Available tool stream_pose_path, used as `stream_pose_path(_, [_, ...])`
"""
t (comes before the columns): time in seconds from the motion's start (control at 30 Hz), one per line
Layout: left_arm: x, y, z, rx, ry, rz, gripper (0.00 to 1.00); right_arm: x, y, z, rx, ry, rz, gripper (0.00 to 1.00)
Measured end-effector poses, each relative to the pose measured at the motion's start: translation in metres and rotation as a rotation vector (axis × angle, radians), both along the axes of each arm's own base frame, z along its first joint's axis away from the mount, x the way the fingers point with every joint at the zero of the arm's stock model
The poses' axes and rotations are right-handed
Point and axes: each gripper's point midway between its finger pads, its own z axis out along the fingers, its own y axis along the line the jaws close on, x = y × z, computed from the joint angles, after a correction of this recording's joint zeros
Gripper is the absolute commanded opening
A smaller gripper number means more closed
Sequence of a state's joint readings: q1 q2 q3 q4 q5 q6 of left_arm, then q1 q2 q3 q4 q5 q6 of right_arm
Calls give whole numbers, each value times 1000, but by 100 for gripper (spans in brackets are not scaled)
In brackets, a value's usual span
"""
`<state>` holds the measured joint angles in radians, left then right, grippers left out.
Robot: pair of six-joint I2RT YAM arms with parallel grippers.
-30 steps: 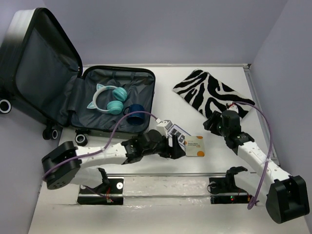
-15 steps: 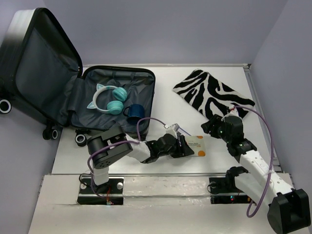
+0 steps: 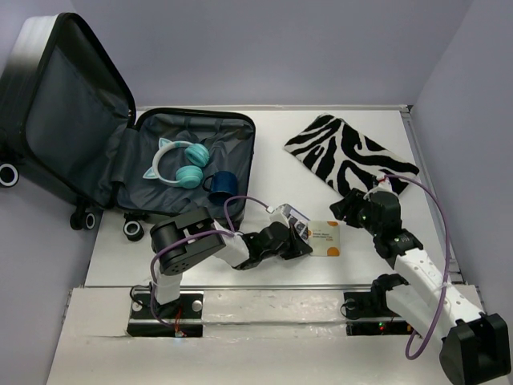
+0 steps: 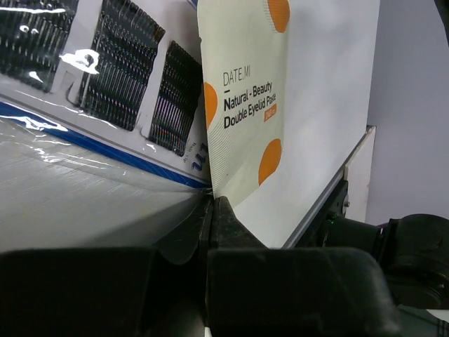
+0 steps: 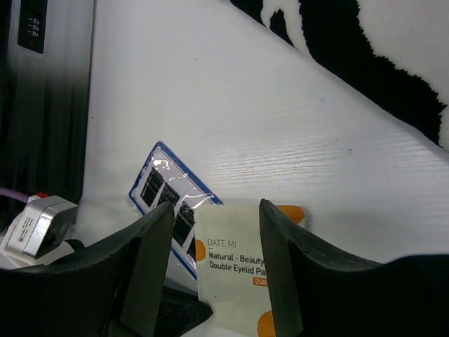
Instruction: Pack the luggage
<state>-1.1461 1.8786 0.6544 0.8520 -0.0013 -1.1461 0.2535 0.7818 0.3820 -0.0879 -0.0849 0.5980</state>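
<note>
Cream packet with orange dots [image 4: 242, 119] lying on the counter, thin grey capitals "DATE.MI", below in bold "Natural - Beauty" and "Double Eyelid Paste", last word seemingly so, small orange tag alongside too tiny to read, blue-edged hairpin card [image 4: 105, 84] with illegible dark marks at its border.

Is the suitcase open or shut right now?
Open: the luggage lies flat, its lid raised at the left, grey lining exposed, with headphones and a blue cup inside.
</note>
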Motion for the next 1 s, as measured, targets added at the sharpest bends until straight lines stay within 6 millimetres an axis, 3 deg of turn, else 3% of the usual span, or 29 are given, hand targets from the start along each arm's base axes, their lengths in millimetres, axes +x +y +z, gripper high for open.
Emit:
stream_pose_path(0.2, [-3,4,2,21,-46,-11,6,-6,6,10,10,-32,49,59])
stream_pose_path(0.3, [-8,12,19,22,-91,-26,6,-10,8,20,9,-51,75,60])
stream_pose_path(0.53, [4,33,131,-168,-268,25,6,-18,8,68,15,-170,104,61])
stream_pose_path(0.63, [18,62,168,-225,-331,92,6,-20,9,75,15,-186,119,61])
stream_pose_path(0.7, [33,93,186,-223,-378,172,6,-22,12,73,13,-180,138,61])
stream_pose_path(0.83, [54,153,228,-236,-481,337,6,-21,18,53,5,-97,181,61])
stream_pose_path(1.0, [65,226,269,-173,-593,538,6,-26,24,29,14,-14,216,62])
